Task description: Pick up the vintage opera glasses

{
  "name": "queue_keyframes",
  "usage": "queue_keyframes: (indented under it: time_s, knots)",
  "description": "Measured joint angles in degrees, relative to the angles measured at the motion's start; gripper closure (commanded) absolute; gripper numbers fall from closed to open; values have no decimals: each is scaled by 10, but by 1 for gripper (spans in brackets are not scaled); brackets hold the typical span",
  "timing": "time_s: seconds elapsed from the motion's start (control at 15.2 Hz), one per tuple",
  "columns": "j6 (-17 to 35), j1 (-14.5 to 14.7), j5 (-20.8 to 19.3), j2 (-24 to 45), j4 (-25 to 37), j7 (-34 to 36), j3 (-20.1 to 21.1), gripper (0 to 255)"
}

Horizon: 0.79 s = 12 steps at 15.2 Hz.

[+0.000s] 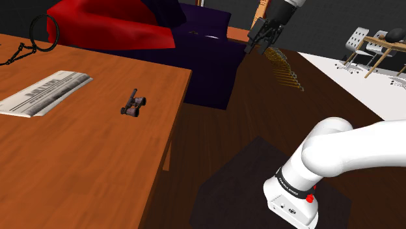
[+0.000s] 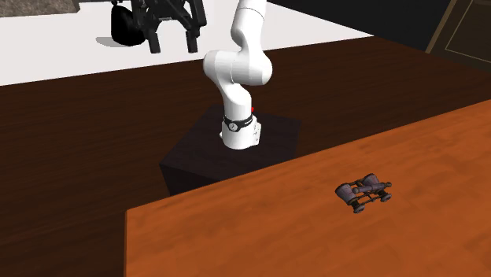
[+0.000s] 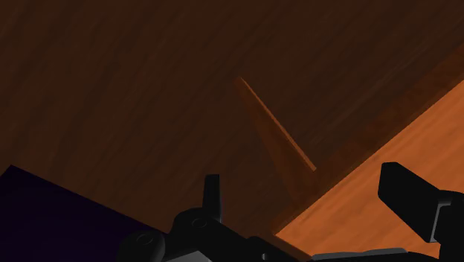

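The opera glasses point(image 1: 133, 104) are small, dark and metallic, with two short barrels. They lie on the orange-brown wooden table point(image 1: 84, 156), close to its edge on the shoulder view's right. In the second exterior view the opera glasses point(image 2: 364, 193) rest on the table point(image 2: 260, 236), well in front of the stand. My gripper point(image 1: 253, 45) hangs high over the dark floor, beyond the table's far corner and far from the glasses. In the wrist view the gripper point(image 3: 311, 199) is open, its fingers point(image 3: 212, 195) wide apart with nothing between them, above a table corner point(image 3: 394, 156).
A folded newspaper point(image 1: 42, 93) lies on the table to the left of the glasses, and a dark upright ring on a jointed arm stands at the far left. A red seat point(image 1: 110, 23) and a dark purple sofa point(image 1: 208, 58) stand behind the table. White chairs point(image 1: 356, 45) are at the far right.
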Motion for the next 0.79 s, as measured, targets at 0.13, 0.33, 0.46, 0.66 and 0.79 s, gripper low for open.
queue_keyframes:
  time_s: [0.13, 0.33, 0.46, 0.66, 0.79]
  knots:
    - [3, 2, 2, 4, 1, 6, 6, 0]
    - [19, 10, 10, 27, 5, 36, 42, 0]
    - [25, 15, 14, 42, 11, 60, 68, 0]
    - [37, 22, 18, 73, 26, 96, 107, 0]
    - [47, 27, 21, 105, 45, 125, 139, 0]
